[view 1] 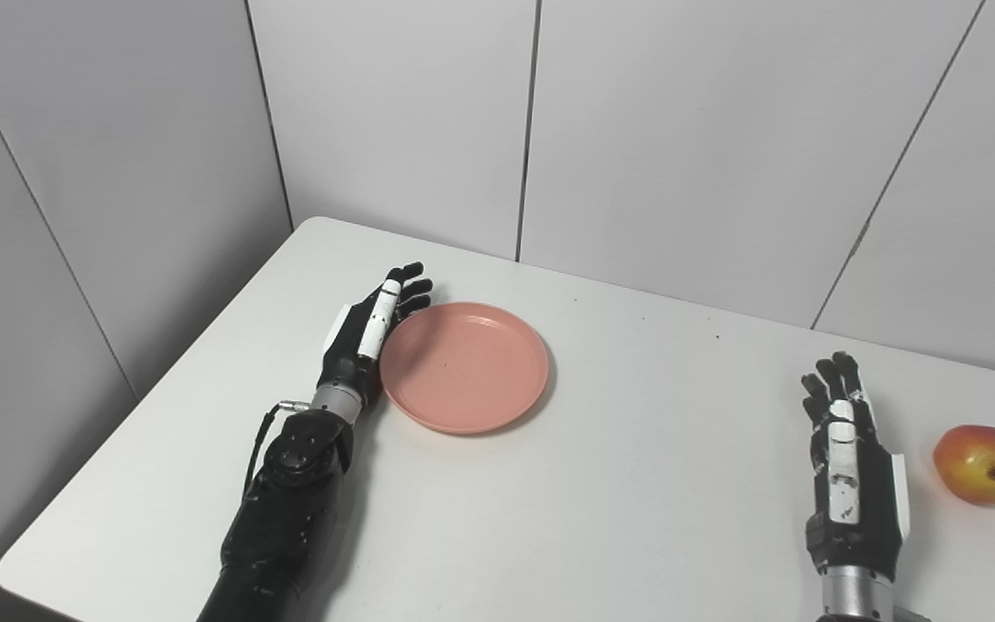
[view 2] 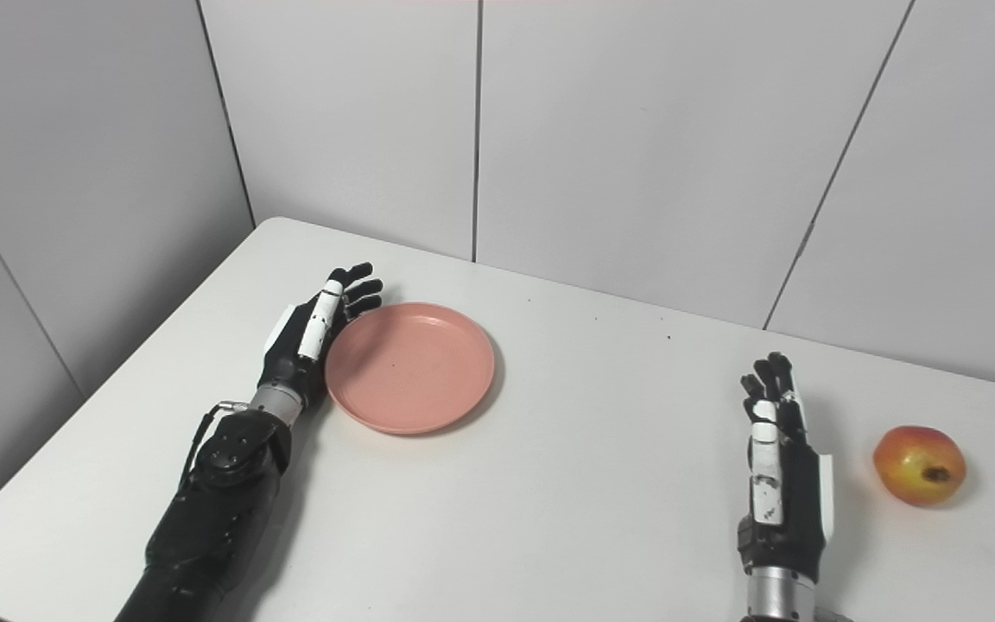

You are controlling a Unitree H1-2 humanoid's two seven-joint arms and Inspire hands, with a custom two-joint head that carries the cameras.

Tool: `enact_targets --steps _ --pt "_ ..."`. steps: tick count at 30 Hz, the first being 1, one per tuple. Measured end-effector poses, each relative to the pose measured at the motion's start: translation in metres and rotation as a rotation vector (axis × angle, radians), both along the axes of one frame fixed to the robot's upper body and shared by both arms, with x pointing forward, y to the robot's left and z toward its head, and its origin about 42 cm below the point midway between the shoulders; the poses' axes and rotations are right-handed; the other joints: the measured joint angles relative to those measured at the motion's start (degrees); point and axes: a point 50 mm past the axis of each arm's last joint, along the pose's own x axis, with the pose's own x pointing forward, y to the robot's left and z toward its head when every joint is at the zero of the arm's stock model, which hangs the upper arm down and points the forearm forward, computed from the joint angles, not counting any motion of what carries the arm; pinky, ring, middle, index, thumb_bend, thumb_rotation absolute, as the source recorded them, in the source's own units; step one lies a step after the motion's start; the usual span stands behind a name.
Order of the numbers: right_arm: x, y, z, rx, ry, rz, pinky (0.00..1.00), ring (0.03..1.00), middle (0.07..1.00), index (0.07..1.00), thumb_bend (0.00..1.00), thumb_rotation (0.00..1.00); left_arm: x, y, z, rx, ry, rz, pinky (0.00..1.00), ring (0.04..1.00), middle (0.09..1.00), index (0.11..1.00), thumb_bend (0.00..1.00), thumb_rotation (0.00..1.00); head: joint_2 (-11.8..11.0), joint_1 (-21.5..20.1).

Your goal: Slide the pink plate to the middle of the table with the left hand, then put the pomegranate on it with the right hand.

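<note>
Left hand (view 1: 372, 333): fingers extended, gripping nothing, flat against pink plate (view 1: 464, 365) rim — push sideways toward tabletop (view 1: 636, 484) middle.
Right hand (view 1: 847, 466): open, empty — keep beside pomegranate (view 1: 981, 464).

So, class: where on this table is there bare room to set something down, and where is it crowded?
Widest bare stretch: between the pink plate and the right hand. The table's near side is bare too. Crowded: the left hand lies against the plate's left rim; only a narrow gap separates right hand and pomegranate.
</note>
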Motion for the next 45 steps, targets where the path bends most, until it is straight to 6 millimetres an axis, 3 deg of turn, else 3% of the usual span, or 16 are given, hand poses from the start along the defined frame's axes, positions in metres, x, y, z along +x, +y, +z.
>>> enact_targets --steps 5,20,31,45 --pt "0.000 0.001 0.000 -0.001 0.000 0.001 0.95 0.910 0.924 0.923 0.60 0.87 0.001 -0.016 -0.001 0.019 0.006 -0.044 0.87 0.857 0.847 0.835 0.44 1.00 0.53 -0.79" --pt "-0.001 0.005 0.002 -0.026 -0.004 -0.007 0.93 0.903 0.917 0.917 0.55 0.88 0.002 -0.036 0.001 0.040 0.022 -0.086 0.86 0.863 0.854 0.838 0.45 1.00 2.72 -4.57" --pt "-0.002 0.007 0.002 -0.061 0.045 -0.025 0.94 0.905 0.926 0.928 0.57 0.97 0.001 -0.051 0.005 0.081 0.026 -0.138 0.85 0.865 0.857 0.840 0.45 1.00 4.13 -8.17" --pt "-0.004 0.012 0.001 -0.087 0.082 -0.035 0.92 0.885 0.907 0.909 0.56 0.97 -0.004 -0.065 0.012 0.121 0.044 -0.211 0.85 0.867 0.865 0.852 0.45 1.00 6.24 -12.47"
